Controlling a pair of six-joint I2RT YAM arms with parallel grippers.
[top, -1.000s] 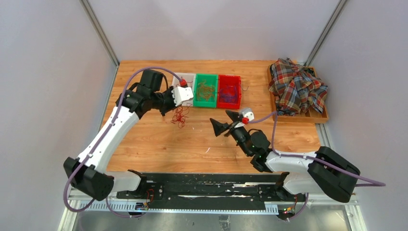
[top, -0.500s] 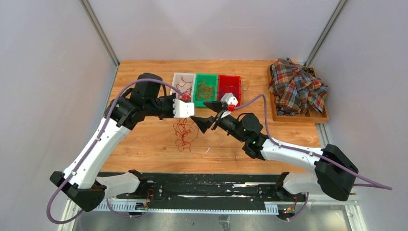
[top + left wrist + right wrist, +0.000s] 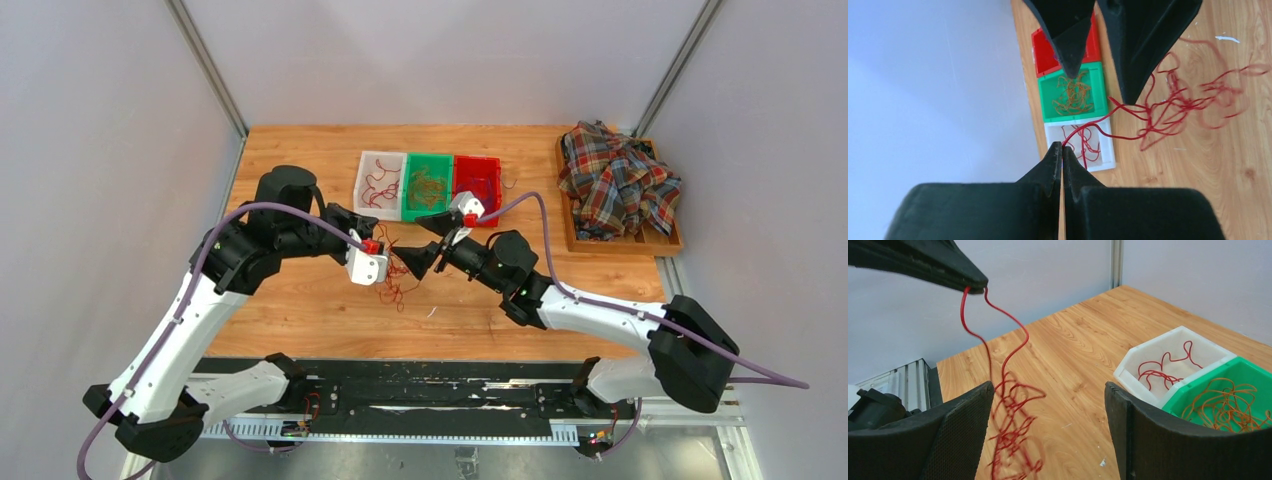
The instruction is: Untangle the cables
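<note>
Moved: left gripper (image 3: 1062, 149) has risen, taking the red cables with it; right gripper (image 3: 425, 243) has come in from mid-table and now sits just to its right.
Left gripper: jaws pressed together, pinching the red cables (image 3: 1173, 107) at the very tips.
Right gripper: jaws spread wide, nothing between the pads; in its own wrist view the hanging red bunch passes just inside the left-hand finger, and whether it touches cannot be told.
Red cables: a loose tangle hanging from the left gripper, its lower loops blurred.
White bin (image 3: 381, 154): upper middle of the overhead view, leftmost of three in a row, holding separate red strands (image 3: 378, 190).
Green bin (image 3: 428, 155): middle of the row, holding olive-orange cables (image 3: 428, 188).
Red bin (image 3: 477, 158): right end of the row, its near edge hidden behind the right gripper.
Plaid cloth (image 3: 615, 180): heaped in a wooden tray (image 3: 668, 245) at the upper right, well apart from the cables.
</note>
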